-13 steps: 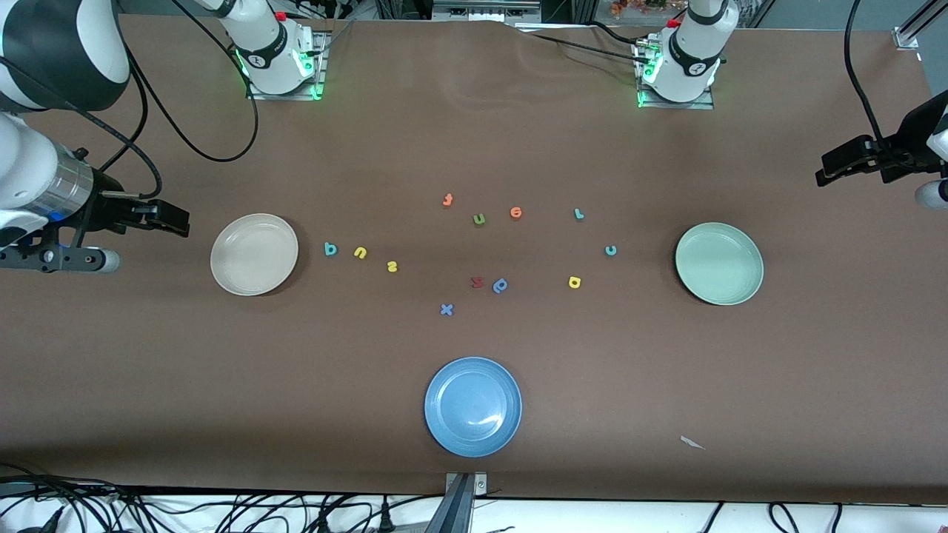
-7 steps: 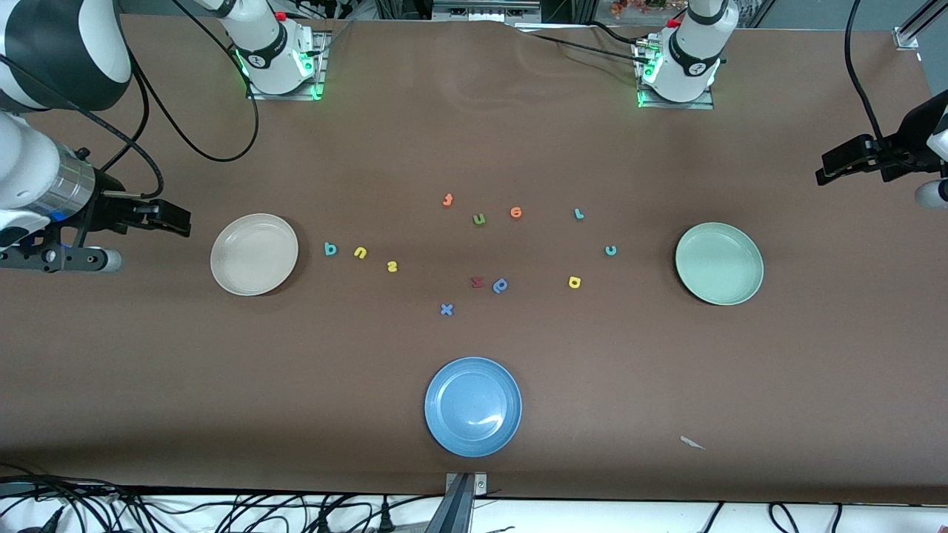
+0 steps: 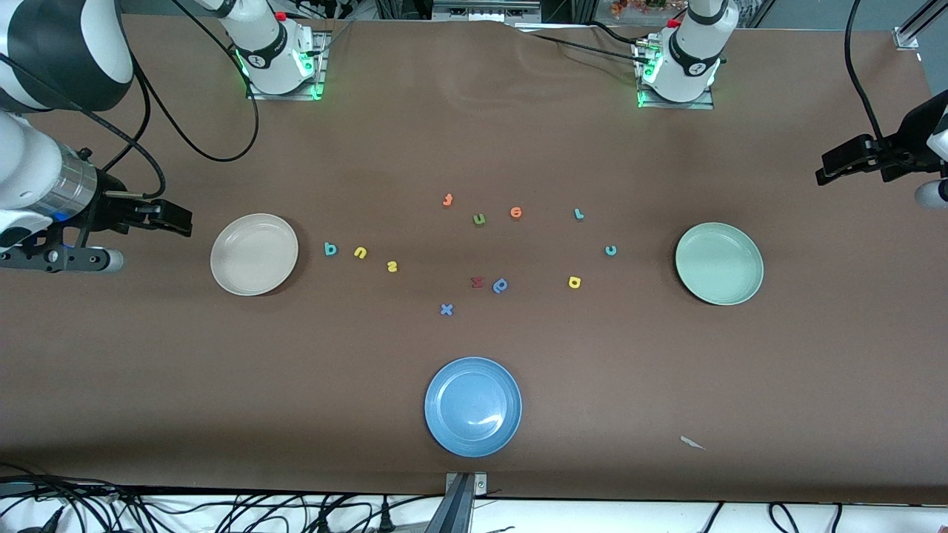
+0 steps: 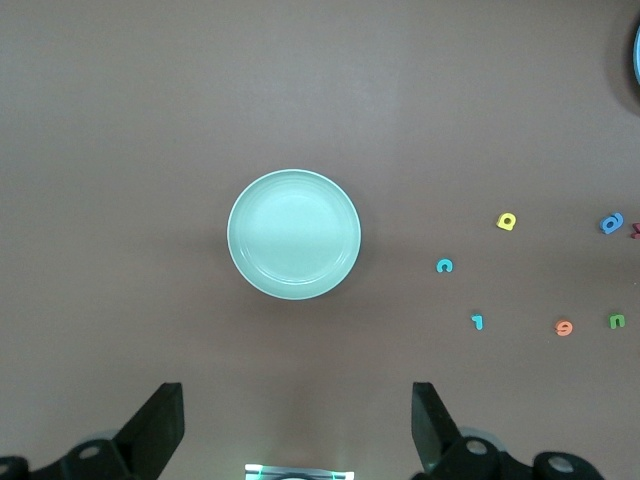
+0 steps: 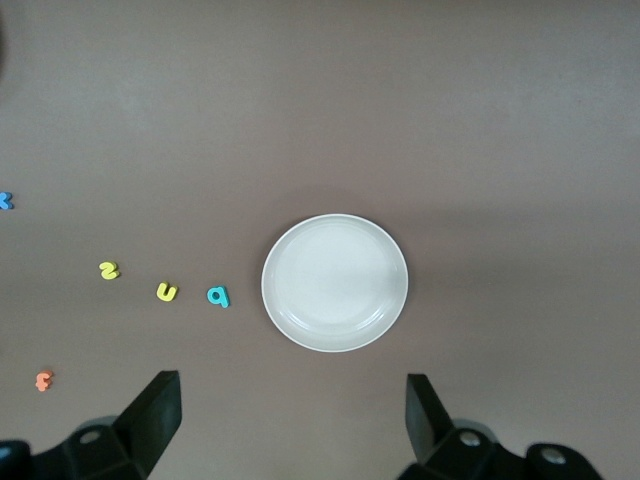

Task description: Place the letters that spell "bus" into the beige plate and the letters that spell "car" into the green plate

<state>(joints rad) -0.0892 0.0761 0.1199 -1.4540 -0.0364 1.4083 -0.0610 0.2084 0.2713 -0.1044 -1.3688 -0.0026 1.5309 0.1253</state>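
Letters (image 3: 478, 252) lie btwn 2 plates (image 3: 254, 254), none in them.

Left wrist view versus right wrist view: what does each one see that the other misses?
Only the left wrist view shows the green plate, empty, with the teal c, yellow a and light teal-blue r beside it. Only the right wrist view shows the beige plate, empty, with the teal b, yellow-orange u and yellow s. Both show brown table and their own open gripper.
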